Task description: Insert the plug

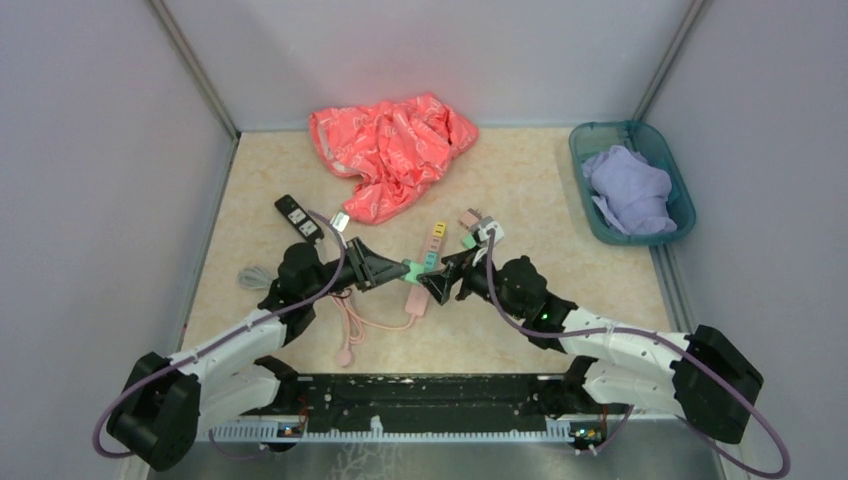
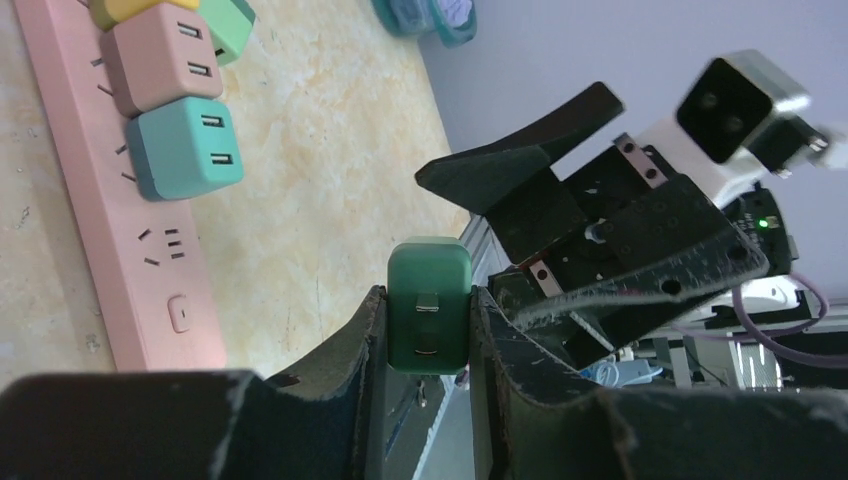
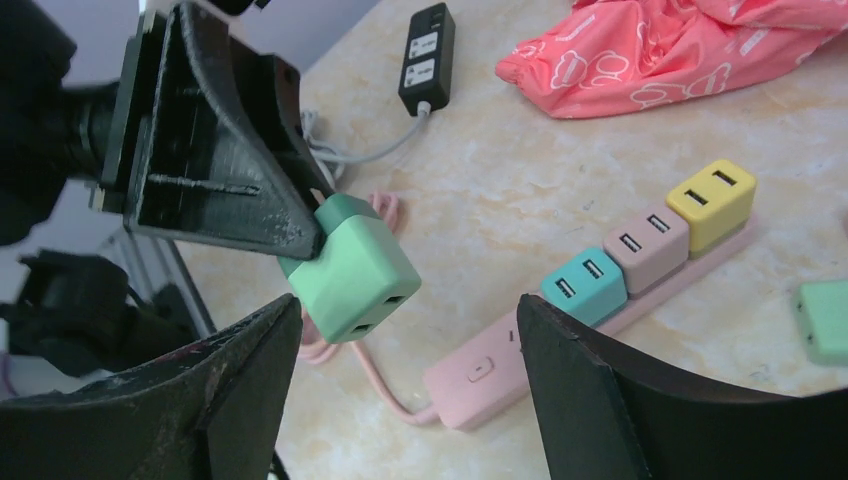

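My left gripper (image 2: 429, 335) is shut on a green plug cube (image 2: 429, 305), held in the air above the table; its two metal prongs face the left wrist camera. The same green plug (image 3: 350, 267) shows in the right wrist view, just off my right gripper's left finger. My right gripper (image 3: 410, 330) is open and empty, facing the left one. Below lies the pink power strip (image 3: 500, 365) with teal (image 3: 585, 285), pink (image 3: 648, 235) and yellow (image 3: 712, 200) cubes plugged in; its socket next to the teal cube is free. In the top view both grippers meet at the green plug (image 1: 412, 269).
A black power strip (image 1: 298, 218) lies left of centre. A crumpled red bag (image 1: 392, 150) is at the back. A teal bin (image 1: 632, 180) with purple cloth stands back right. Another green cube (image 3: 825, 318) lies right of the pink strip. The pink cable (image 1: 352, 320) loops toward the front.
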You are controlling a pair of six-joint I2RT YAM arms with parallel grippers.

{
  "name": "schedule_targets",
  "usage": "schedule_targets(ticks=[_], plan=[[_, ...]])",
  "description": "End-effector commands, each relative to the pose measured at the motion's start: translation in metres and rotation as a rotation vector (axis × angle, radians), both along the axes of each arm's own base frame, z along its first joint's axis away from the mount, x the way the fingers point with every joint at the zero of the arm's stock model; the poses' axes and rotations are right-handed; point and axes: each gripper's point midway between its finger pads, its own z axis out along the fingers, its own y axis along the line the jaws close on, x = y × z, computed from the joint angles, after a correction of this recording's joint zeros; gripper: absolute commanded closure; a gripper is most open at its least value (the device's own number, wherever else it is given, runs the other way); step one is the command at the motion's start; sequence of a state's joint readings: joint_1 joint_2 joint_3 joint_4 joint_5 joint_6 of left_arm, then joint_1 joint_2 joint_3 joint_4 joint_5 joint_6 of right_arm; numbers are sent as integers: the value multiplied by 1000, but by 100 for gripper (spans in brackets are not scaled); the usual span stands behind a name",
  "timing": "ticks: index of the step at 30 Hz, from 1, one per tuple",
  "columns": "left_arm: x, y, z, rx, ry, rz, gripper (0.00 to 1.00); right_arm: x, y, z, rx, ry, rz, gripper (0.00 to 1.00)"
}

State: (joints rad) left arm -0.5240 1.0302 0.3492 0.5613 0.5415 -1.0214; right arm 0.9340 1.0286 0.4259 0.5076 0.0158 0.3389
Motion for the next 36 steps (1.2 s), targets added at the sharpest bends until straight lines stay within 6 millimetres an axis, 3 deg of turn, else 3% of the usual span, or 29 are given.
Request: schedule_targets(ticks=[1, 10, 20, 36], plan=[[4, 6, 30, -90, -86, 52, 97, 0, 6, 36, 294, 158, -7, 21], [-3, 11, 42, -188, -94, 68, 97, -10, 19, 55, 492, 258, 91, 23], [-10, 12, 55, -253, -121, 48, 97, -16, 36, 63, 545, 303, 187, 32], [-16, 9, 53, -270, -104, 10, 98, -17, 37, 76, 594, 289, 216, 44]])
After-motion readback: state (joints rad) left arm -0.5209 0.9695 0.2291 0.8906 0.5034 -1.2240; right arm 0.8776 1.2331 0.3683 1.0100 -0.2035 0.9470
